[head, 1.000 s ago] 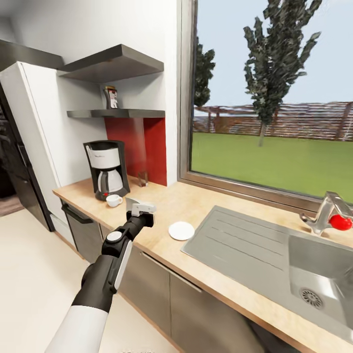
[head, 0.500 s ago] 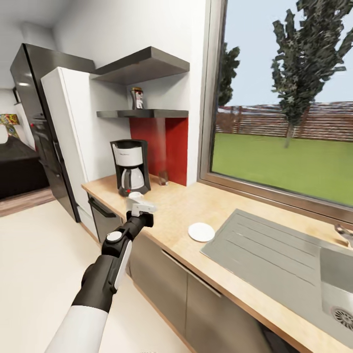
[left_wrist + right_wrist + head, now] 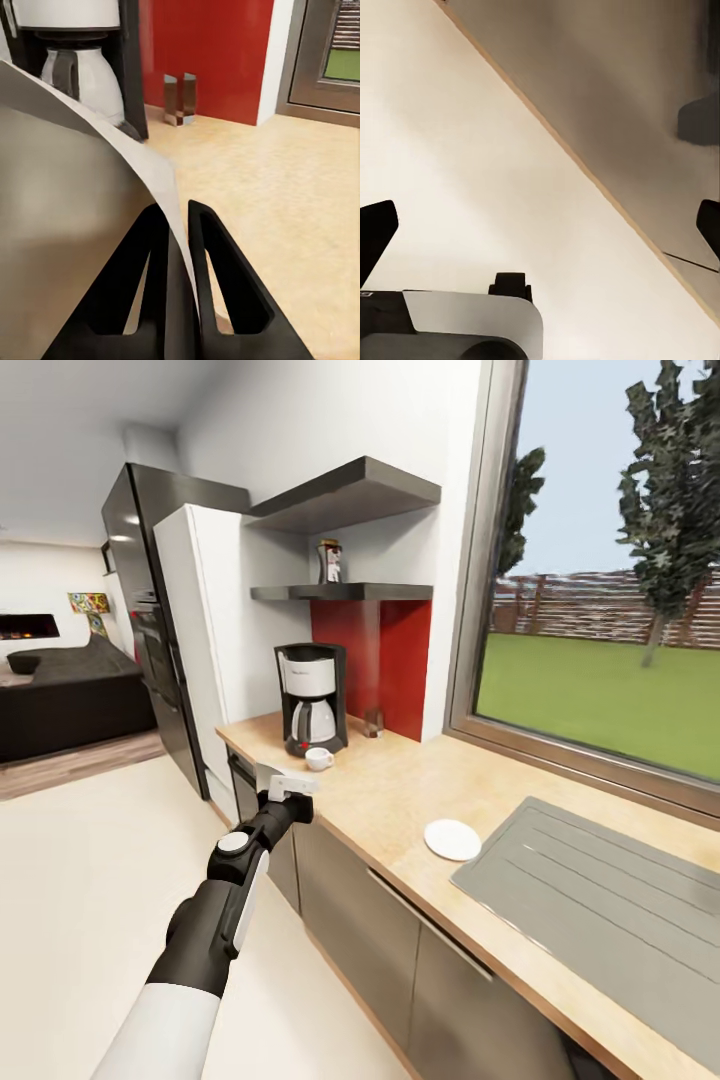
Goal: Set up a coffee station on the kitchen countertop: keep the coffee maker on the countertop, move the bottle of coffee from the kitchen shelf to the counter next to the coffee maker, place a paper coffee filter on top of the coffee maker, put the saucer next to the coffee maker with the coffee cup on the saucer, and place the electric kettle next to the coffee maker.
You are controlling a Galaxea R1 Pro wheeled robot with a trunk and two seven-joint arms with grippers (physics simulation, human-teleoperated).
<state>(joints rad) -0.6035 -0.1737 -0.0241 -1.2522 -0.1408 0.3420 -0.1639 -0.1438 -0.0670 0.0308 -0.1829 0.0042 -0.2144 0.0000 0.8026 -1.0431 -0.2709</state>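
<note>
Two black fingers of the left gripper pinch the white paper coffee filter, held short of the coffee maker; the right gripper is spread open.

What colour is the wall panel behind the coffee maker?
Red. The wall panel shows best in the left wrist view, behind the coffee maker.

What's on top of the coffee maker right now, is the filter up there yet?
Nothing rests on the coffee maker; its black top is bare. The paper coffee filter is pinched in the left gripper, short of the machine.
</note>
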